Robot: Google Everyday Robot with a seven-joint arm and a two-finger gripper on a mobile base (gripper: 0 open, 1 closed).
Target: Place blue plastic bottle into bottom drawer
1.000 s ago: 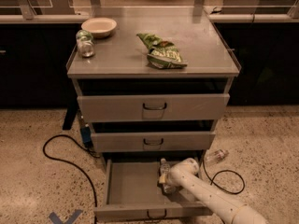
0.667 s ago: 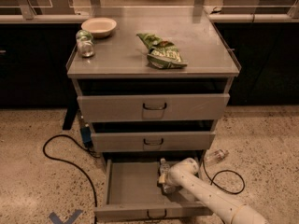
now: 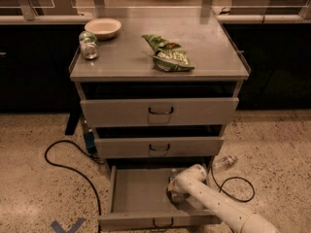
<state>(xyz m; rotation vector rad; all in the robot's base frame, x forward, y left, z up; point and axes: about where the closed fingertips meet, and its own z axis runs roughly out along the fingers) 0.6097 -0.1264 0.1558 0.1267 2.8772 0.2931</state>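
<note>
While the bottom drawer point(image 3: 136, 193) stands pulled well out, the white arm point(image 3: 218, 208) reaches into it from the lower right, and the gripper point(image 3: 176, 194) sits low at the tray's right side, largely hidden behind the wrist. Right against it, inside the drawer, the blue plastic bottle point(image 3: 172, 178) stands roughly upright; whether the gripper clasps it cannot be told. A small clear bottle point(image 3: 224, 162) lies on the floor outside

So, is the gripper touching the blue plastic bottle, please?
Cannot tell. The camera view shows the gripper low in the bottom drawer by the blue plastic bottle, but the arm hides any contact.
</note>
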